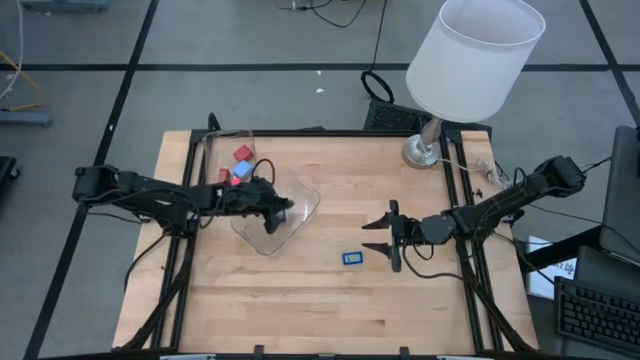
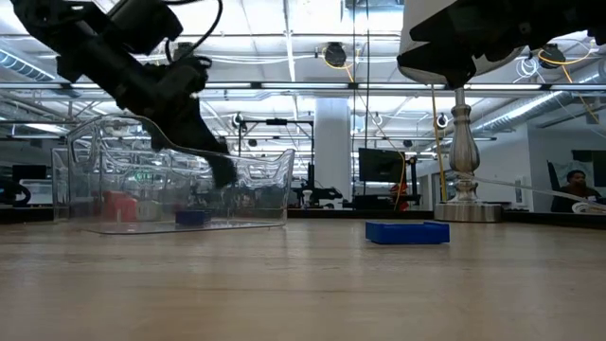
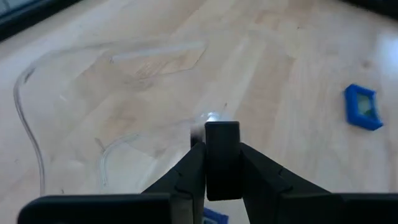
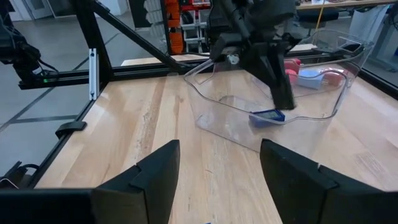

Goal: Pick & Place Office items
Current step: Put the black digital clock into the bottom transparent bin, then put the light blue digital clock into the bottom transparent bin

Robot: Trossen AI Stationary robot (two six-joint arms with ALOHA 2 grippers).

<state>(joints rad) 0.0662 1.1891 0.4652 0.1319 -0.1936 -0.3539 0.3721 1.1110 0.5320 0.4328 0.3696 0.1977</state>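
A flat blue rectangle [image 1: 353,258] lies on the bare wood, also seen in the low view [image 2: 407,232] and the left wrist view [image 3: 362,107]. My right gripper [image 1: 392,237] hangs open just to its right, with nothing between the fingers [image 4: 214,186]. My left gripper [image 1: 288,210] is partly open and reaches down into a clear container [image 1: 300,195]. Its tips [image 4: 286,99] are well above a second flat blue piece [image 4: 267,116] lying on the container's floor. Red cubes [image 1: 242,153] and a blue one [image 1: 243,170] sit in clear plastic behind it. My left gripper's partly open fingers [image 3: 222,155] slant down from the table's left into the clear container. They end in the air above the flat blue piece [image 2: 192,217] on its floor. Whether they touch the plastic, I cannot tell.
A white-shaded lamp [image 1: 475,55] stands on its metal base [image 1: 422,150] at the table's far right corner, its cord trailing rightward. A black frame rail [image 1: 455,190] edges the table. Bare wood [image 1: 300,300] stretches along the near side.
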